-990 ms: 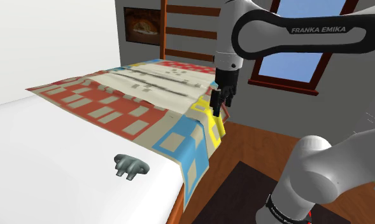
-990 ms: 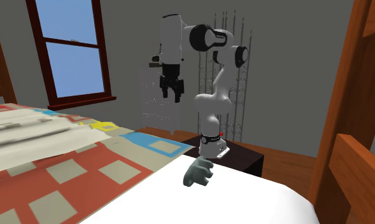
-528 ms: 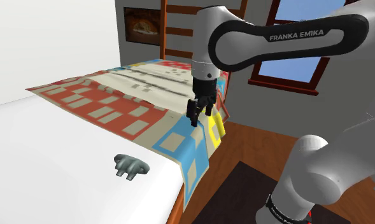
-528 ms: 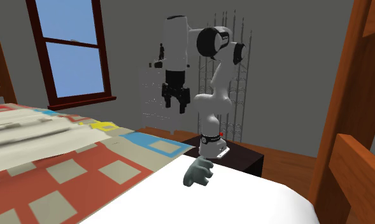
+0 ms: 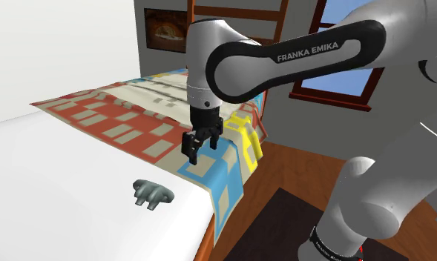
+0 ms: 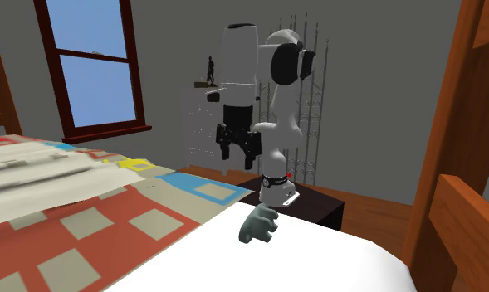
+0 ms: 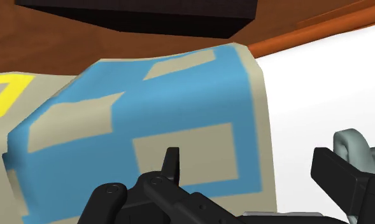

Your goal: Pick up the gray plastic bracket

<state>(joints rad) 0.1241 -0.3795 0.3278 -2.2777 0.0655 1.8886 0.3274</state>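
Note:
The gray bracket [image 5: 153, 194] lies on the white mattress [image 5: 53, 178] near its front edge, a short way from the patchwork blanket's corner. In the second exterior view the bracket [image 6: 259, 225] sits at the mattress edge in front of the arm's base. My gripper [image 5: 200, 150] hangs open above the blanket's blue corner, higher than the bracket and toward the shoulder view's right of it. It holds nothing. In the wrist view the gripper [image 7: 253, 168] has its fingers well apart, and the bracket [image 7: 360, 146] peeks out just outside one fingertip [image 7: 335, 170].
A patchwork blanket [image 5: 127, 119] covers the far half of the bed and drapes over its side. The wooden bed rail [image 7: 319, 32] runs along the mattress. A wooden post [image 6: 471, 124] stands at the second exterior view's right. A dark box-like stand sits on the wooden floor.
The gripper has swung toward the shoulder view's left and come lower, from beyond the blanket's yellow edge to above its blue corner, nearer the bracket. The bracket has not moved.

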